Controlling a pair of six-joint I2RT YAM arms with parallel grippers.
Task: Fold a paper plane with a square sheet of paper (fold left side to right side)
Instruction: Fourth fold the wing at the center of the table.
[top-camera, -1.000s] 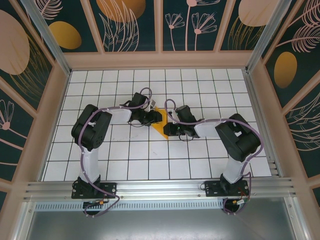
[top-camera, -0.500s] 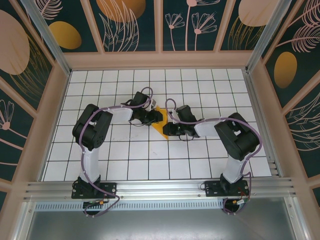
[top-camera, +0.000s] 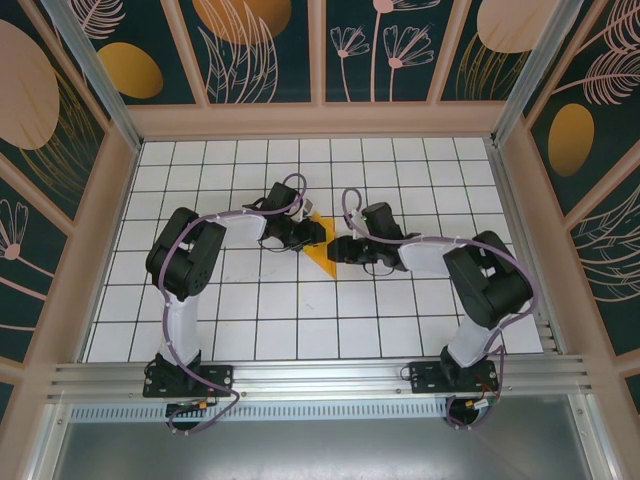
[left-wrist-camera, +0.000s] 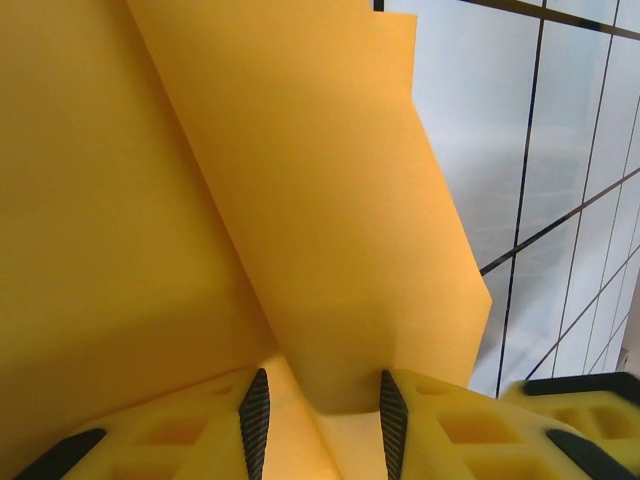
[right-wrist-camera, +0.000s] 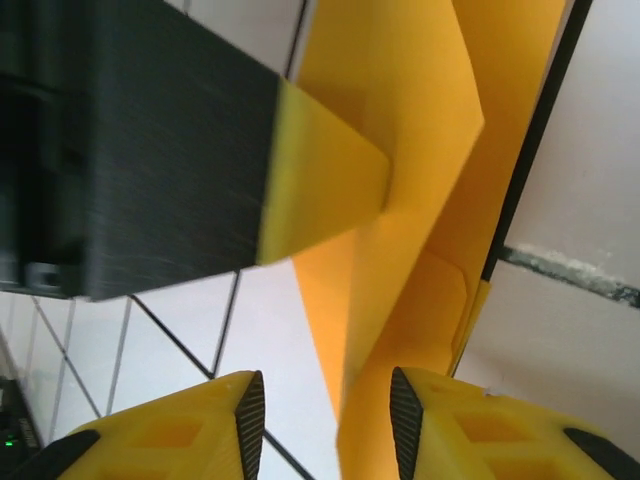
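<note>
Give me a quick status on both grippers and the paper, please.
Left gripper open, astride the paper. Right gripper open, paper edge between its jaws. Paper partly folded, lying between both grippers. No obstruction seen.

Folded paper (top-camera: 320, 258) partly under left claw (top-camera: 319, 233)

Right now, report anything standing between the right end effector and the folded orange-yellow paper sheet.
Nothing visible does. The thin orange-yellow paper sheet lies directly ahead of the right end effector, its edge reaching down between the open jaws. The left end effector meets the sheet from the opposite side.
</note>
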